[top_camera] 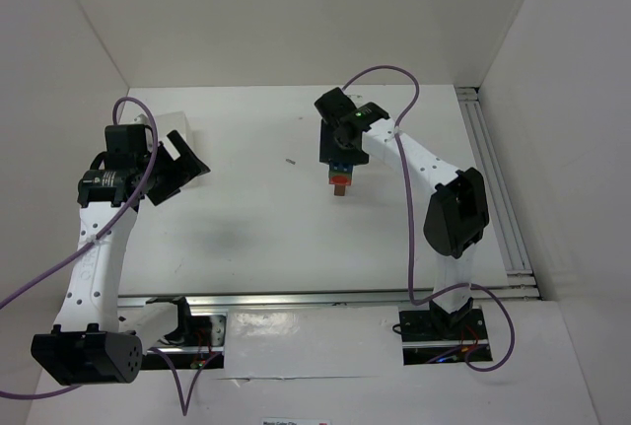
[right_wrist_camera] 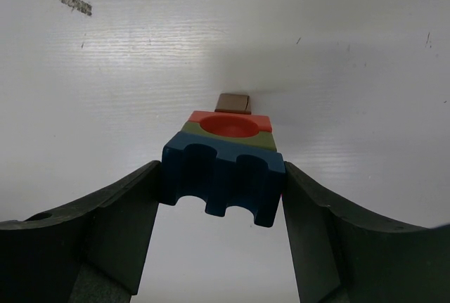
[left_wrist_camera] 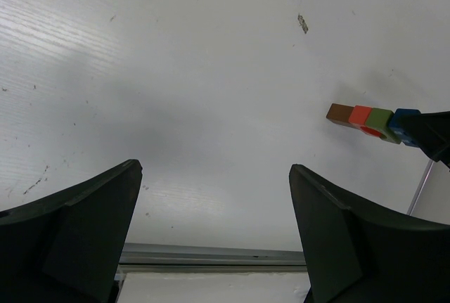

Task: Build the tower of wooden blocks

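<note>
**Left.** My left gripper (top_camera: pixel 175 164) hangs over the table (top_camera: pixel 246 228) with its jaws spread wide and nothing between them. In its wrist view the wood block tower (left_wrist_camera: pixel 369 120) lies well ahead of these jaws and off to their right, apart from both.

**Centre.** A small grey fleck (top_camera: pixel 291 161) lies on the table between my two grippers, touching nothing.

**Right.** My right gripper (right_wrist_camera: pixel 221 169) pinches the blue block (right_wrist_camera: pixel 221 180), one finger pressed to each side face. This block is the top piece of the tower, which stands directly under these jaws. Below it come an olive green block (right_wrist_camera: pixel 264 140), a red block (right_wrist_camera: pixel 228 124) and a brown-orange block (right_wrist_camera: pixel 233 102) at the base.

**Step in hand, as I judge it** — seating the blue block and letting go.
- I cannot tell from these views whether the blue block sits flush on the green one, so I should settle it straight down first.
- The jaws should part slowly and evenly, so that neither finger drags the piece sideways.
- The withdrawal should run straight up along the tower's axis — the stack is narrow and a sideways brush could topple it.
- My left jaws are best kept where they are, clear of the stack.

**Lettering.** No brand or writing is readable on the blocks or on my fingers. A label strip (top_camera: pixel 296 422) at the near edge is cut off and too small to read.
</note>
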